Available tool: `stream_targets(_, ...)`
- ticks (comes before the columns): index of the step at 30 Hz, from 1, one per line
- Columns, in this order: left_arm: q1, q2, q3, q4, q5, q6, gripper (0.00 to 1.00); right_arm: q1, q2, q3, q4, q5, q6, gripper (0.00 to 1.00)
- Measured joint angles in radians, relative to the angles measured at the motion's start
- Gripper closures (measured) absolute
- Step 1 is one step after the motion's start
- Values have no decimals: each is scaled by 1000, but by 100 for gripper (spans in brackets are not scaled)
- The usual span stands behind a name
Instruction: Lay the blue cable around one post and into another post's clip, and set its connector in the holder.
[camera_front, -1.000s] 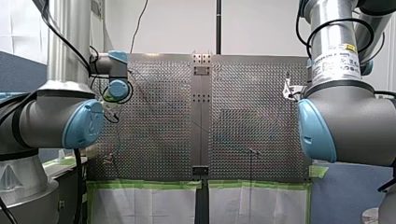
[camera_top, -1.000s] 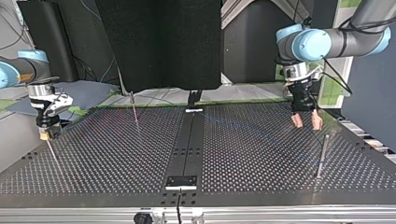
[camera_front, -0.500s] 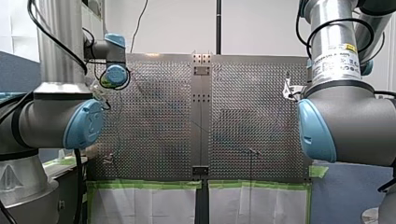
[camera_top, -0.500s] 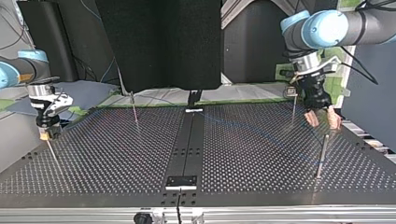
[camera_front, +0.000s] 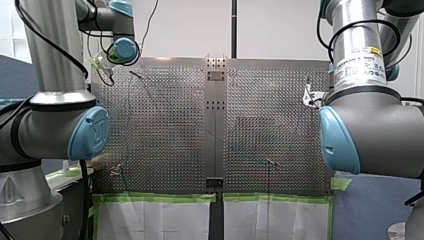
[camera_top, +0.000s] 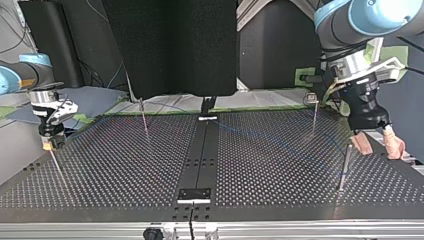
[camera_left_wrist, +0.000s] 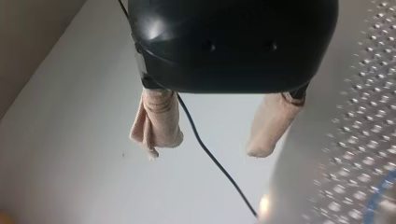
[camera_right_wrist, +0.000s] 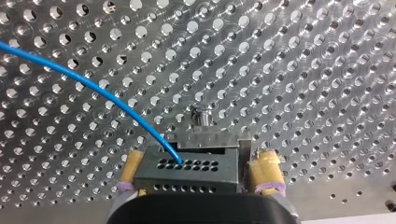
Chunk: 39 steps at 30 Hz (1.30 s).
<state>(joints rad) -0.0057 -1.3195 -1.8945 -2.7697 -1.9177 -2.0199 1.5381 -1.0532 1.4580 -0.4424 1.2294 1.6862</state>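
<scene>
While right gripper (camera_right_wrist: 200, 159) clamps connector (camera_right_wrist: 187, 173), left gripper (camera_top: 378, 148) — splayed, table (camera_top: 280, 170) edge

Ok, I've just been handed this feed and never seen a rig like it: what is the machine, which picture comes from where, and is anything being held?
These are two robot arms working over a perforated metal table. The front view looks from behind the arms. The top view faces them from across the table, so sides swap there: my left arm is at its right. The other two pictures come from cameras on the wrists. On the table stand thin posts, and a blue cable trails across it. My right gripper, with yellow pads, is shut on a grey block that the cable enters, evidently the connector. My left gripper, black with beige pads, is open, holds nothing and hangs near the table's edge.
</scene>
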Motion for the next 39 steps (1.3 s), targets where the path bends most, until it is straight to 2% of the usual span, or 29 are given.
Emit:
stream_targets(6,-11,20,64,-64,0,64,0,0,0,0,0,0,0,0)
stream_targets(13,-22,10,117,-130,0,130,0,0,0,0,0,0,0,0)
stream_targets(24,-46,-40,139,-241,-3,241,0,0,0,0,0,0,0,0)
stream_targets(31,-63,-22,141,-312,-25,312,0,0,0,0,0,0,0,0)
stream_targets(39,-67,-23,141,-394,-28,395,0,0,0,0,0,0,0,0)
